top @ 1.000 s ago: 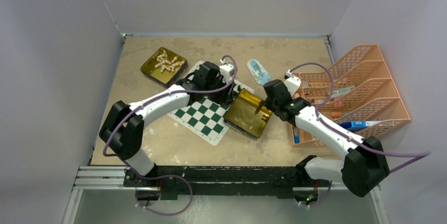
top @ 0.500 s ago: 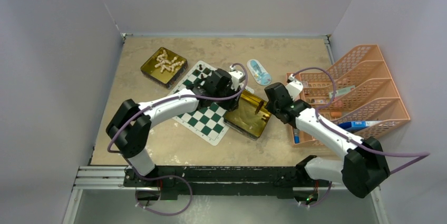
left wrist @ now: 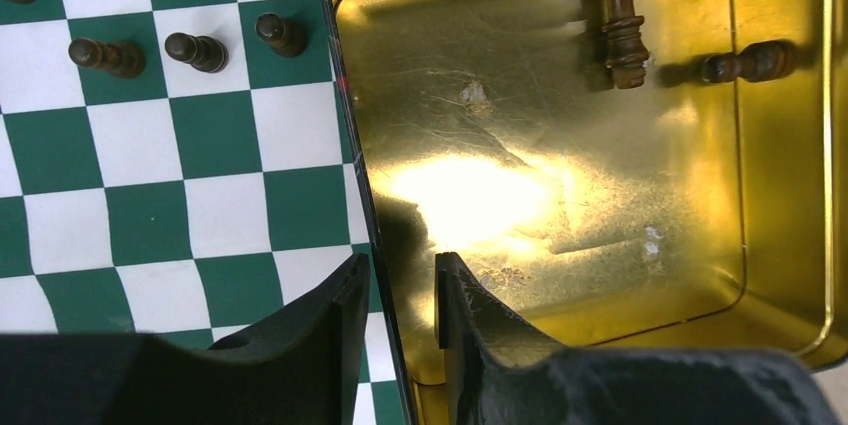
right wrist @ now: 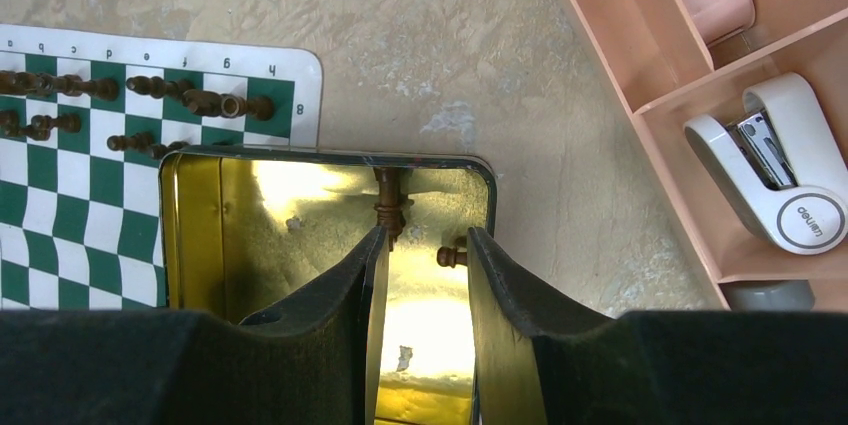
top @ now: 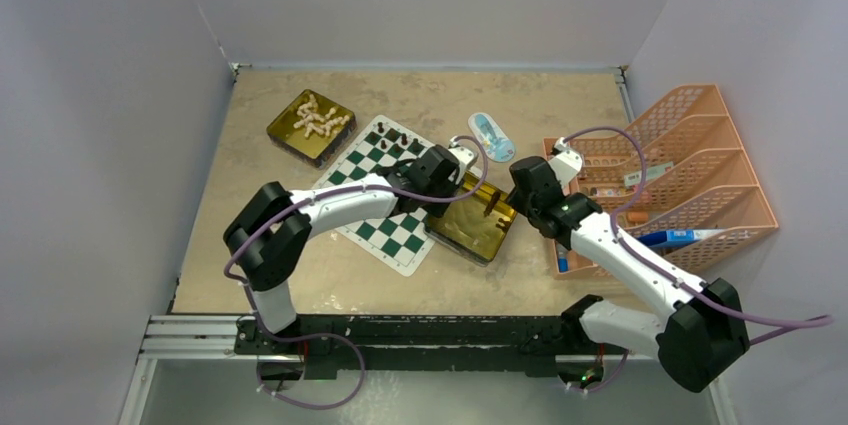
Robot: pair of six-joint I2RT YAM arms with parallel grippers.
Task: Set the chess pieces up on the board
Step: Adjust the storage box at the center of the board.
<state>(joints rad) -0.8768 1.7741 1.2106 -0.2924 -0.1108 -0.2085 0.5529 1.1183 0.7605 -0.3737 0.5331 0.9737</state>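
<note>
**Lifting the 2 dark pieces left in the tin**

The right gripper (right wrist: 425,245) hangs spread over the gold tin (right wrist: 320,153). A small pawn (right wrist: 452,257) lies in its gap by the 3 o'clock finger, and a taller piece (right wrist: 390,203) lies at 11 o'clock. Best to centre on 1 piece only, go low, and close across its stem so the other is not nudged.

The left gripper (left wrist: 395,280) is narrowly parted astride the tin's 9 o'clock wall; contact is unclear. The board (left wrist: 150,205) lies at 9 o'clock of the tin, with dark pieces (left wrist: 195,50) along its 12 o'clock rows. A finger hides the taller piece's end, and the tin covers part of the board.
</note>
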